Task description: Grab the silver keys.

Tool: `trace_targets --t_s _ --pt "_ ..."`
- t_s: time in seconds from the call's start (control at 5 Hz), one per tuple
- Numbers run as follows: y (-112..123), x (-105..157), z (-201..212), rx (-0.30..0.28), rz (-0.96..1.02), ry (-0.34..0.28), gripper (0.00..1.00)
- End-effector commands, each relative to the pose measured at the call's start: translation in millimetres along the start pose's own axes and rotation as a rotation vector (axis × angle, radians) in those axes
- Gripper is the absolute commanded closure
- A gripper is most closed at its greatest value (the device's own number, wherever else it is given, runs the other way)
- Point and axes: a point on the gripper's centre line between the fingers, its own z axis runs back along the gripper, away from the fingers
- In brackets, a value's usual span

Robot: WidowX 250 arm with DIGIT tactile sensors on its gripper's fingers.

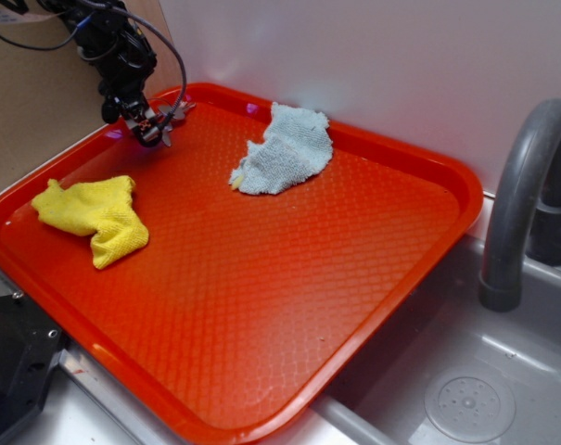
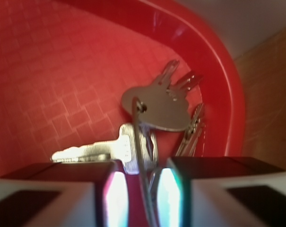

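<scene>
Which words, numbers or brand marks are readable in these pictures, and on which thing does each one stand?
None can be read.
Silver keys: the head of one key bears faint stamped marks, too blurred to read.
Red tray, yellow cloth, grey cloth, faucet, end effector: no text visible.

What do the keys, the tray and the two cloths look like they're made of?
The silver keys: metal, dull grey with a soft sheen, on a thin wire ring running down between the fingers of the gripper. The red tray: probably moulded plastic, glossy with a woven-pattern texture. The yellow cloth and the grey cloth: soft looped fabric, likely microfibre or terry.
</scene>
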Motion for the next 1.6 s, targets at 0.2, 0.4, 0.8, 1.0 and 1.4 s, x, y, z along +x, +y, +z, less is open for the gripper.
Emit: trace_targets --t_s 0.2,0.4,0.8,1.0,1.4 --pt "-23 -2 132 0.071 0.112 -0.187 1.00" --pt "-42 -10 197 -0.086 0.129 -0.201 1.00" --pt "-69 10 247 -0.282 0.189 0.018 1.00" --pt "-73 16 234 -0.265 0.144 0.072 1.00" --pt "-74 12 233 -0.288 0.139 0.075 1.00"
